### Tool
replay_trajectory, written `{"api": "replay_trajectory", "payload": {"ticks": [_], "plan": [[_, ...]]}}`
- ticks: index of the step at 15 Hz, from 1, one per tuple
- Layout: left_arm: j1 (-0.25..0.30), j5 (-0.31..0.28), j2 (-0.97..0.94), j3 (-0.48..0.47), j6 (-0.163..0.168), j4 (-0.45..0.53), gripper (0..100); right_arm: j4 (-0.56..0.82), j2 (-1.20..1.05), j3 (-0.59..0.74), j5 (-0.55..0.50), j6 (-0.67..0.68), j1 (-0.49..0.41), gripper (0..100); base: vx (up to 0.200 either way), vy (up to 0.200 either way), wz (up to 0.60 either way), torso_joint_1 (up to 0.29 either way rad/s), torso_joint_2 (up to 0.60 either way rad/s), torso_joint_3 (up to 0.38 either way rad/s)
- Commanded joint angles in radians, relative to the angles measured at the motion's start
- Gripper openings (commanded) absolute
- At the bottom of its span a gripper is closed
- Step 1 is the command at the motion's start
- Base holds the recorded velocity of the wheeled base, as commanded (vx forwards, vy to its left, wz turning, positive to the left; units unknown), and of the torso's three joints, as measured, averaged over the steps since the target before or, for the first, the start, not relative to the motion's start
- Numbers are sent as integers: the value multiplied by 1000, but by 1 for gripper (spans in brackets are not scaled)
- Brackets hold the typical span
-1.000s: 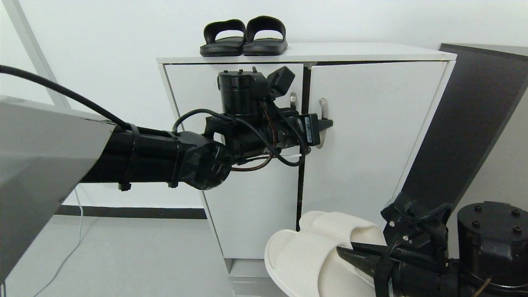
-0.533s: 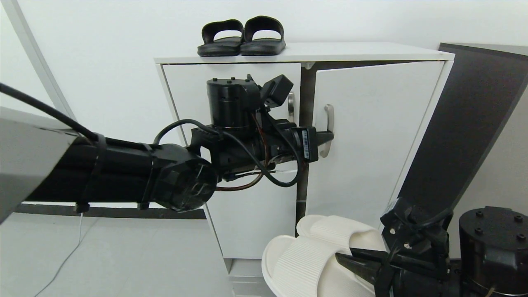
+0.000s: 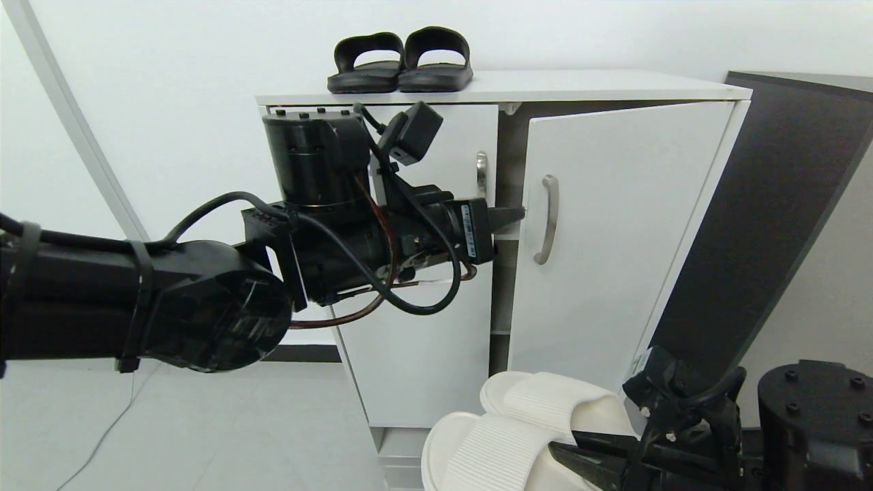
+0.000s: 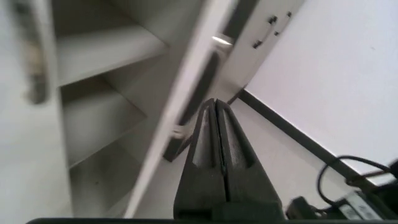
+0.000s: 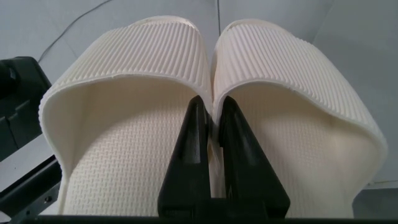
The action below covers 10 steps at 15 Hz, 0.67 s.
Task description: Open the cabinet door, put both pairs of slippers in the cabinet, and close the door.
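Left pincer (image 3: 515, 215) closed, cabinet door (image 3: 614, 225) ajar, dark panel (image 3: 771, 204) beside, black slippers (image 3: 401, 63) atop

You've got a plain white cabinet (image 3: 614, 87), doors white too, w/ brushed-silver handles (image 3: 548, 218). One pair, the blk slippers (image 3: 401, 65), is solid matte black, no pattern. The other pair, the cream slippers (image 3: 525, 416), is off-white throughout: straps ribbed in fine parallel lines, footbeds (image 5: 124, 155) stamped w/ a small woven-looking grid. L gripper (image 3: 515, 215) and R gripper (image 5: 213, 106) are both black. Wall (image 3: 170, 102) is white, floor (image 3: 204, 423) lt grey, skirting stripe (image 3: 303, 353) black, side panel (image 3: 771, 204) dark grey.
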Motion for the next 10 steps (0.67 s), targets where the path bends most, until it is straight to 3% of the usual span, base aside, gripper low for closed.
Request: {"api": "replay_trajectory", "payload": {"ticks": [1, 2, 4, 5, 10], "plan": [[22, -2, -3, -2, -1, 0, 0, 0, -1, 4, 0, 0, 4, 0, 0, 0, 0, 0, 0, 0], [37, -4, 6, -15, -4, 0, 0, 0, 1, 4, 0, 0, 6, 0, 0, 0, 0, 0, 0, 0], [66, -4, 58, -88, -50, 0, 0, 2, 5, 1, 0, 0, 8, 0, 0, 0, 0, 0, 0, 0], [72, -4, 90, -123, -58, 0, 0, 2, 7, 1, 0, 0, 11, 0, 0, 0, 0, 0, 0, 0], [77, -4, 218, -279, -58, 1, 0, 3, 22, 4, 0, 0, 21, 0, 0, 0, 0, 0, 0, 0]]}}
